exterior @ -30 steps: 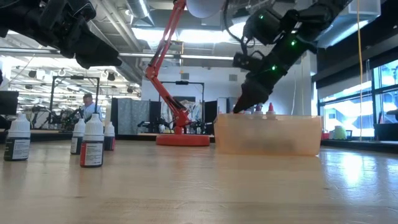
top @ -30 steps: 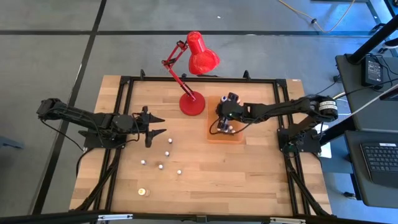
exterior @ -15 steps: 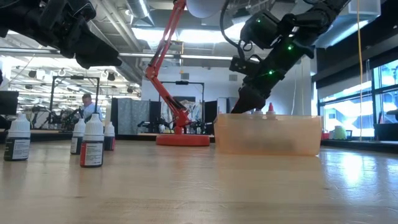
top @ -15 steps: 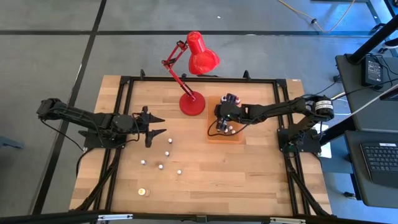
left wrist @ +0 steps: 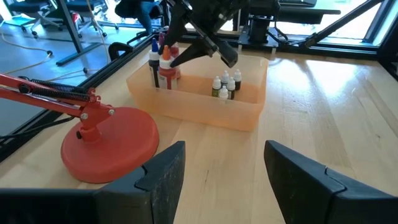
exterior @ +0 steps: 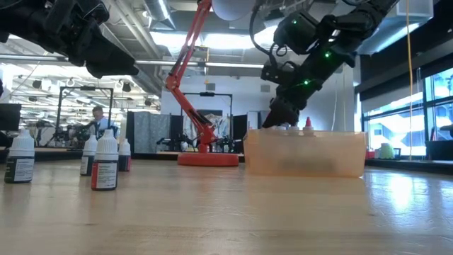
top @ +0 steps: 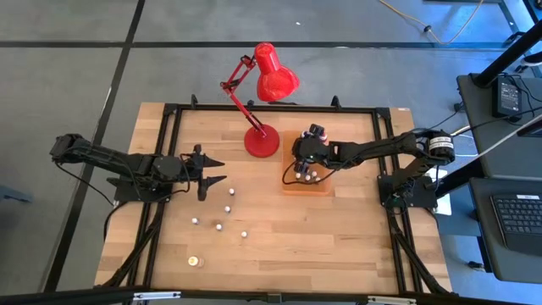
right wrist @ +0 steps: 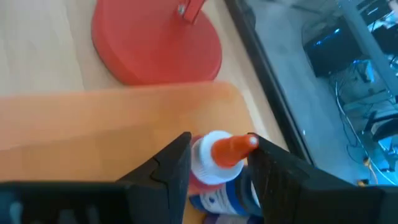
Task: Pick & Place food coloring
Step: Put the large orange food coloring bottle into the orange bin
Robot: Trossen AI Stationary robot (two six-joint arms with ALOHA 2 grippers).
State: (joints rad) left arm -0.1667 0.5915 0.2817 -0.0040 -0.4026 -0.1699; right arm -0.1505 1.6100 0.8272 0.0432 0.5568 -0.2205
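- Right, the food coloring bottles [top: 222, 208] are split across two spots: five tiny white-capped ones stand loose on the bare wood of the desk [top: 279, 246], well apart from the tray.
- Several more sit inside the orange tray [left wrist: 245, 118], a small cluster near the middle [left wrist: 225, 85] and taller ones at one end.
- Over that end, a bottle with an orange-red tip [right wrist: 222, 152] sits right between the right end effector [right wrist: 217, 163] fingers; the fingers flank it with a sliver of gap, so I read that as let go, not clamped, though it's close.
- The right arm hovers just above the tray in the low view, next to the red lamp's base [top: 262, 141].
- The left end effector [left wrist: 222, 180] is spread wide and empty, hanging over the desk just beside the loose bottles.
- My read: roughly half done. The tray holds a good batch, five bottles are left to fetch.
- Something small and yellowish [top: 193, 261] sits alone near the desk's front edge; can't tell what.
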